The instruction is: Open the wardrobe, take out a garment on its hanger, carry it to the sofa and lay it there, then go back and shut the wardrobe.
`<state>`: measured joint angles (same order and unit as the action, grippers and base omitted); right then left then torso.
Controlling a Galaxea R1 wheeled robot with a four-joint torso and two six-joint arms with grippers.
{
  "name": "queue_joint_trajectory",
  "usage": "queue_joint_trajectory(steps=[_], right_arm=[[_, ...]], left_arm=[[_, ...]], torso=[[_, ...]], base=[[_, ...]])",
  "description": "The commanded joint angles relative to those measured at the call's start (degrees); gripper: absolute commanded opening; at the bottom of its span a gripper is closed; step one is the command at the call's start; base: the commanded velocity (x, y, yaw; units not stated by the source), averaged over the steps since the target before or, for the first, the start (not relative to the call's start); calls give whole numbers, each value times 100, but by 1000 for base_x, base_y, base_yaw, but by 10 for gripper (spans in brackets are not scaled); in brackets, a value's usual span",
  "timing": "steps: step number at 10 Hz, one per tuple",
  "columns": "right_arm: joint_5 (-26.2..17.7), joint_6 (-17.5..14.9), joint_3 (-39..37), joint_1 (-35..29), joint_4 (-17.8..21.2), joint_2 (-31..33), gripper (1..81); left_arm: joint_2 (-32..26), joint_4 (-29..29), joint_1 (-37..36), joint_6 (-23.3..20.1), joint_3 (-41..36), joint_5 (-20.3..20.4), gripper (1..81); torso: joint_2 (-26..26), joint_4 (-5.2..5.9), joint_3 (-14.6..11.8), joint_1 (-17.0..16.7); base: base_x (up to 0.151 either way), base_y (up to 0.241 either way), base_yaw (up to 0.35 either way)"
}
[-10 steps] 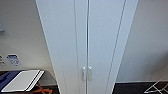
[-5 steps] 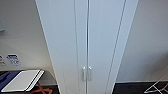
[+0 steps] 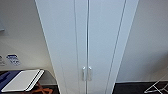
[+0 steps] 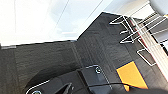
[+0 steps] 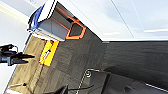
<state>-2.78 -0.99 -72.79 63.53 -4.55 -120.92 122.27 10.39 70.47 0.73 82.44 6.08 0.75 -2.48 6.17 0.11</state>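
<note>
Plainly, the risks come from what crowds the wardrobe on either side. At the far left in the head view a white-topped table with orange legs stands just beside the cabinet's flank, on dark carpet; a left door swung wide, or an arm reaching round it, could well knock that table. In the middle, the wardrobe is shut, its two doors meeting at the centre seam, with the small paired handles low and close together. They sit so near each other that I judge a careless reach might catch both, or slip off. To the right, a white wire rack rests on the carpet near the cabinet's foot and could snag the base. The left arm's jaws are open; whether the right arm's are open or closed I cannot tell.
</note>
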Motion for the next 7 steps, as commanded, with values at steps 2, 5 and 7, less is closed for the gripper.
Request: queue_joint_trajectory(steps=[2, 5, 7], right_arm=[[-232, 186, 723, -1310, 24, 654, 811], [-714, 274, 803, -2171, 15, 549, 811], [-899, 415, 732, -2672, 15, 443, 811]], left_arm=[[-545, 51, -1065, 41, -492, -178, 811], [-677, 43, -1829, 41, -607, -247, 811], [-545, 34, -2401, 94, -598, -775, 811]], torso=[[-2, 0, 0, 0], [-5, 0, 5, 2], [-6, 0, 7, 2]], base=[[0, 0, 0], [0, 0, 0], [0, 0, 0]])
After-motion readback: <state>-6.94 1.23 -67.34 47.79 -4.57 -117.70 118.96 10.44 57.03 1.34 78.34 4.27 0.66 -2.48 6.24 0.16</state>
